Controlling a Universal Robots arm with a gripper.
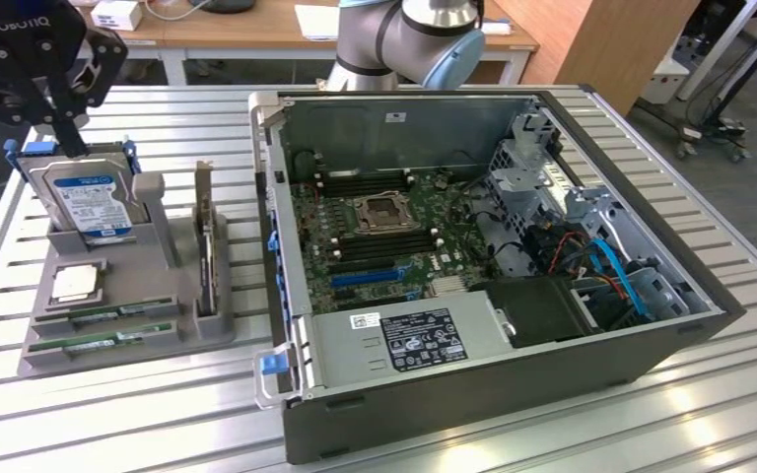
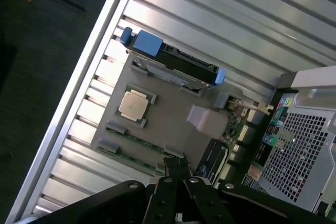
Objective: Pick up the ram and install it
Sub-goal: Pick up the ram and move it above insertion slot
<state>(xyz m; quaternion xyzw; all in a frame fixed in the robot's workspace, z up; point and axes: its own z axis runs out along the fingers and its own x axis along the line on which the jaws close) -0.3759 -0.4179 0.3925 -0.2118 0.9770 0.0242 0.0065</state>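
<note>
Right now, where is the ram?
The ram sits at the exterior view's left, in the near slots of the grey holder, just in front of the CPU chip and beside the computer case.

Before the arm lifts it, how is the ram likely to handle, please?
The ram is a thin, narrow green board, so probably light and stiff, though likely fragile if twisted. It sits on edge in the grey holder, so it may bind unless lifted straight.

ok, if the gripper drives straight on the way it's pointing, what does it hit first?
Probably the end of a ram stick in the gray holder, judging by the wrist view. The shut gripper hangs above it; height unclear.
</note>
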